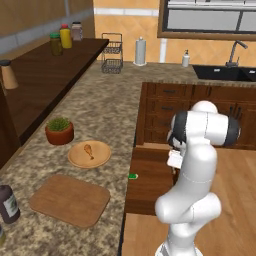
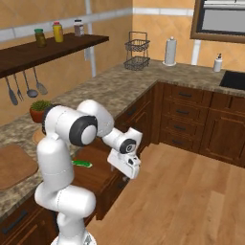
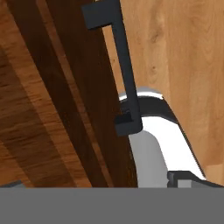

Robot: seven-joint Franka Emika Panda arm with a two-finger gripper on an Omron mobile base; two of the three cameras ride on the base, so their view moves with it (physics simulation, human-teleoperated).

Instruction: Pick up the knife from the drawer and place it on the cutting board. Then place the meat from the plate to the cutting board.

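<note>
So the drawer is pulled out from under the granite counter, and everything else sits relative to it, so I'll use it as the anchor. Up on the counter just beside the drawer's open side is the cutting board, a flat slab that is bare right now, and just past it, further along the counter from the drawer, is the plate with the meat still on it. The drumstick lies with its long axis running roughly away from the base, though I can't tell which end is the bone at this size. Inside the drawer, near the edge closest to the counter, is the knife; only the green handle really reads, lying flat with its long axis running more or less across the drawer, and the blade is too small to make out, so I can't say which way the tip points. My guess is it's light and stiff with a slick blade, so the handle is the place to grab, pinching across its narrow width from above. The gripper hangs off the drawer's front panel, down near the black bar handle, with its jaws spread about as wide as they go and nothing in them. The knife pickup hasn't started yet as far as I can judge.
</note>
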